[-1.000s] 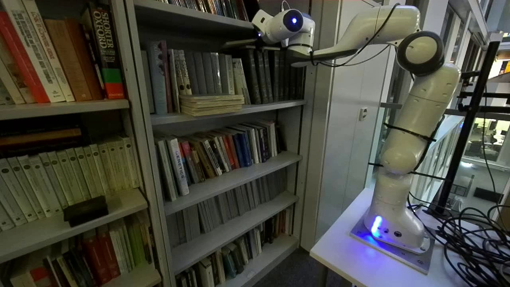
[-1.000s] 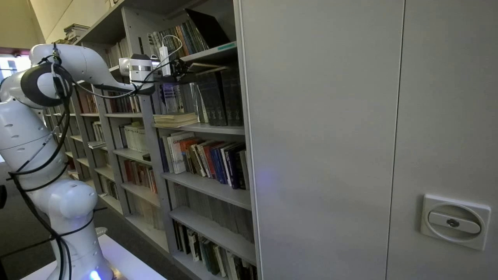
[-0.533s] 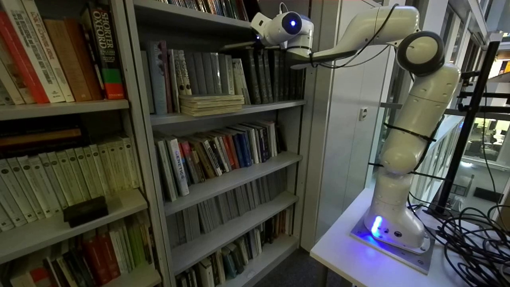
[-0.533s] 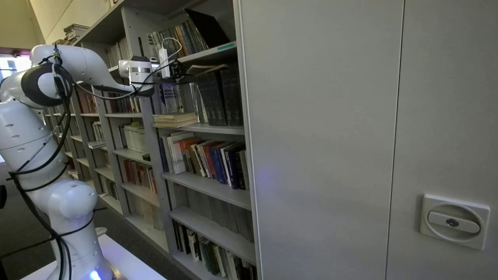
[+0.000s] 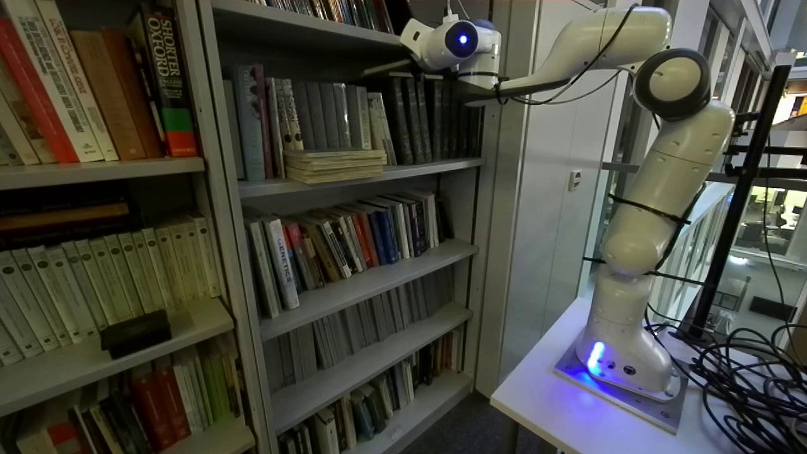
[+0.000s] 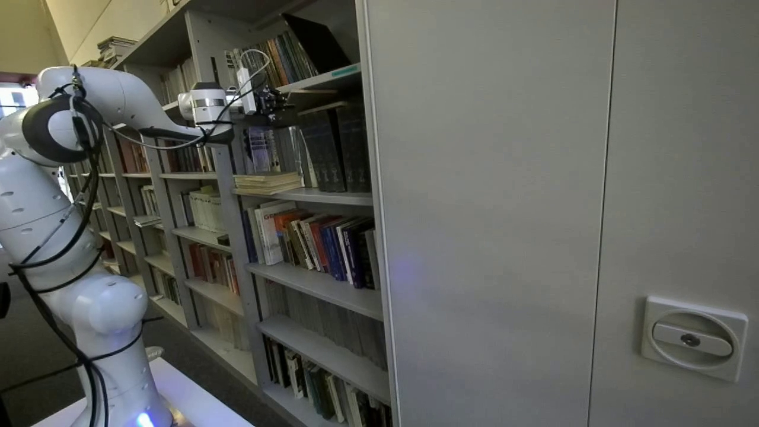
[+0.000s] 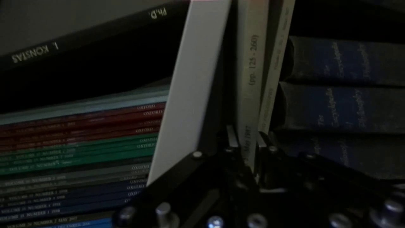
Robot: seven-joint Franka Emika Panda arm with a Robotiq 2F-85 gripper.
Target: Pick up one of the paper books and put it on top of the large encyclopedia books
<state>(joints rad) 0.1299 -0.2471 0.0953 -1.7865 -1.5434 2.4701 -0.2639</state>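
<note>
Cream book (image 7: 252, 66) clasped between fingertips (image 7: 232, 136) of dark gripper (image 7: 247, 139) in wrist view, upper end cut off by frame; second slim book (image 7: 280, 57) alongside, encyclopedia volumes (image 7: 338, 107) just beyond, spines dim. In an exterior view, wrist (image 5: 438, 47) hides gripper; only book's thin edge shows. In an exterior view, arm (image 6: 124, 98) bent high, stretched toward bookcase (image 6: 314, 290), held book over volumes; whether touching one below, cannot tell.

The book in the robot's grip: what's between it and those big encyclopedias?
In the wrist view, another thin pale book lies between the held book and the encyclopedias.
</note>
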